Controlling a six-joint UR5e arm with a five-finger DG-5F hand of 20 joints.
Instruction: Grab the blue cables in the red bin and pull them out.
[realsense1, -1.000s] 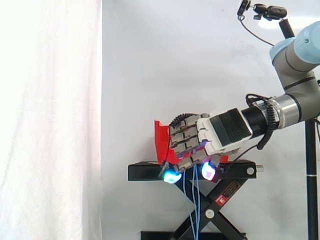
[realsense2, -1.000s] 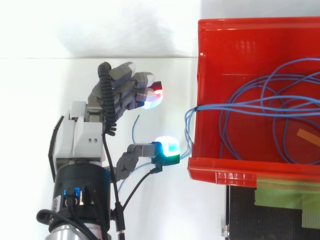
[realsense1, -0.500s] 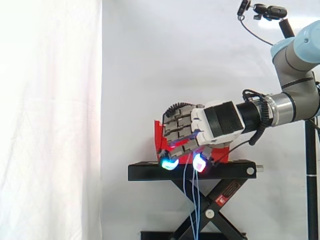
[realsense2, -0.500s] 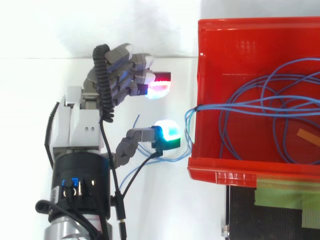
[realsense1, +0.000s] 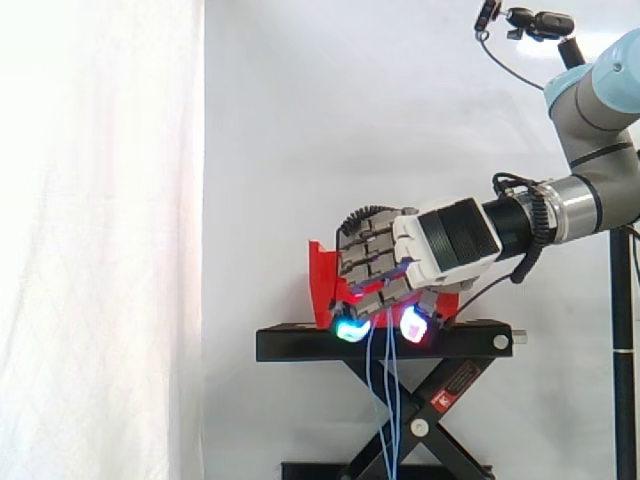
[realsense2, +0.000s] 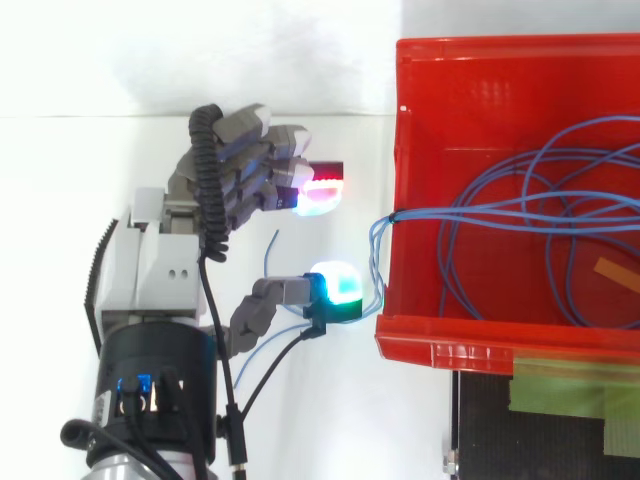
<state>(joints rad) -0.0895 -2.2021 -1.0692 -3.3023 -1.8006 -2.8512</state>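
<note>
Just left of the red bin (realsense2: 450, 345), my hand (realsense2: 165, 265) hung half-open, pads (realsense2: 335, 285) apart, gripping nothing. The blue cables (realsense2: 383, 232) coiled inside the bin and spilled over its left wall. I judged it best to pinch those hanging strands firmly, then draw leftward.

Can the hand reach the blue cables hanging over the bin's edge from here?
Probably yes: the blue cables spill over the red bin wall just beside the open hand, with nothing between them.
</note>
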